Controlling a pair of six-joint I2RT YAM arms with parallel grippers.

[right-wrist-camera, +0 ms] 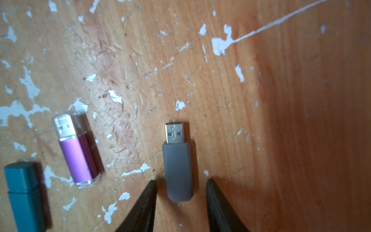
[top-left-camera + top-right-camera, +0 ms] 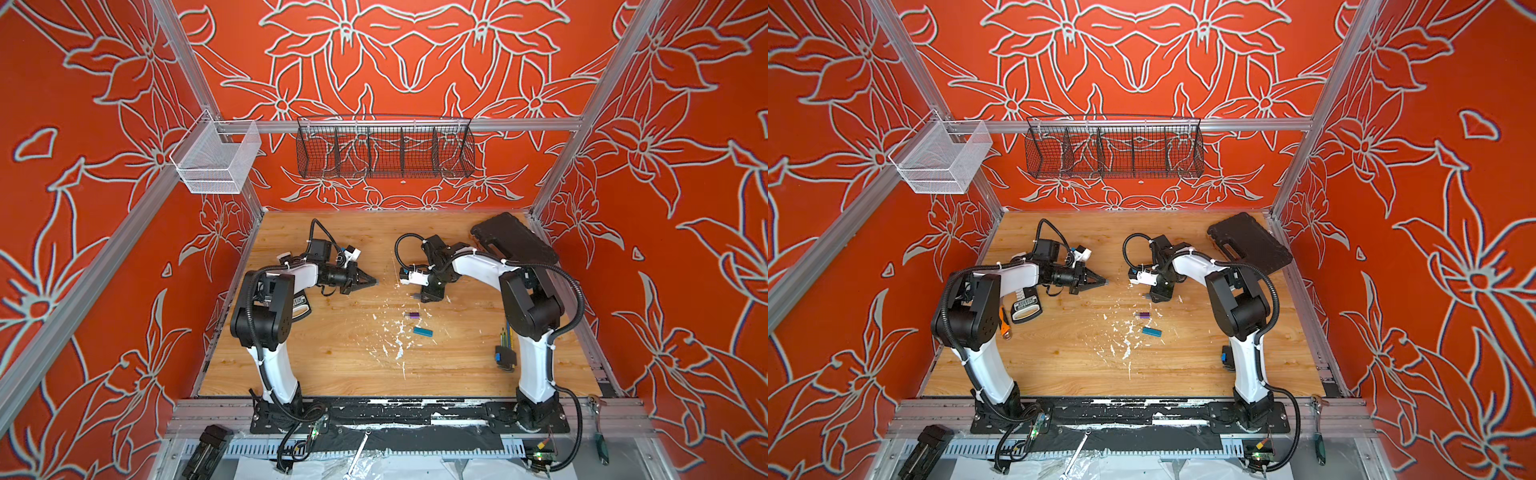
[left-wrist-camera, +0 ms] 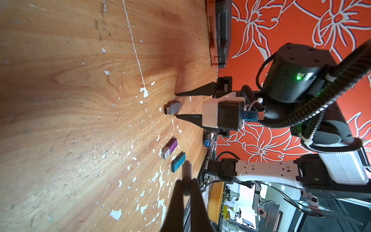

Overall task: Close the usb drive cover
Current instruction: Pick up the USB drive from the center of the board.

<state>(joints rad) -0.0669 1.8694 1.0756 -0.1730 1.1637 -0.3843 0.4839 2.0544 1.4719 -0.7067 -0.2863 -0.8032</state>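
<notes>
In both top views the left gripper [image 2: 374,281] [image 2: 1104,282] hung over the table [image 2: 332,365] with its jaws pressed together, holding the grey drive's small cap at its tips, well apart from the drives. The right gripper [image 2: 417,296] pointed down at the table's middle, and the grey drive [image 2: 414,296] [image 2: 1146,296] showed as a small dark sliver at its tips. Nearer the front edge lay the purple drive [image 2: 412,315] and then the teal drive [image 2: 423,331]. A black case [image 2: 515,241] sat in the rear right corner.

The left wrist view showed the left gripper's [image 3: 186,176] blurred fingers closed on the cap. Beyond them the right gripper [image 3: 176,104] stood with its jaws apart, one tip on either side of the grey drive [image 3: 173,107], which lay flat on the wood. The purple drive [image 3: 170,148] and teal drive [image 3: 178,161] lay just beside each other.

In the right wrist view the right gripper [image 1: 181,181] straddled the rear end of the grey drive [image 1: 177,170], with a thin gap on each side, so nothing was gripped. The drive's metal connector [image 1: 174,133] was bare and pointed away from the gripper. The purple drive [image 1: 77,152] wore a clear cap [image 1: 66,125]. The teal drive [image 1: 24,196] was closed.
</notes>
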